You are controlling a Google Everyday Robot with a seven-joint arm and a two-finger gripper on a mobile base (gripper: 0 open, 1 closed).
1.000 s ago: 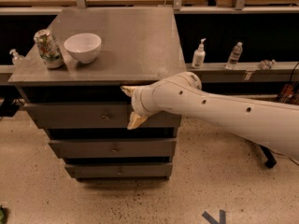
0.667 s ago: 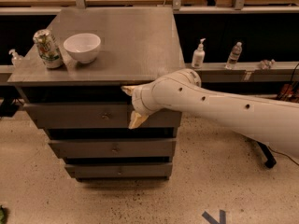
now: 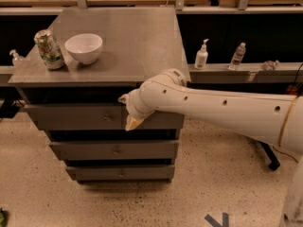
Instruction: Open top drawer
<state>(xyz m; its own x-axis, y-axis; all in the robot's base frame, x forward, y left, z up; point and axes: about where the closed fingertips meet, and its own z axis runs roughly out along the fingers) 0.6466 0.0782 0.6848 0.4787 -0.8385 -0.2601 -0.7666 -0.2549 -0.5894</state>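
The top drawer (image 3: 71, 117) is the widest grey front of the cabinet, with a small round knob (image 3: 108, 118) at its centre. A dark gap shows above it, under the cabinet top. My gripper (image 3: 128, 110) is at the drawer front, just right of the knob. Its cream fingers are spread apart, one at the drawer's upper edge (image 3: 124, 99) and one low on the front panel (image 3: 133, 123). The white arm reaches in from the right and hides the drawer's right part.
Two shorter drawers (image 3: 113, 151) sit below. On the cabinet top (image 3: 137, 46) stand a white bowl (image 3: 84, 48) and a can (image 3: 49, 49). Bottles (image 3: 201, 56) stand on a low shelf to the right. Speckled floor lies in front.
The gripper has moved a little down and left toward the knob at the drawer front, its fingers have closed somewhat, and the drawer front is in the same place.
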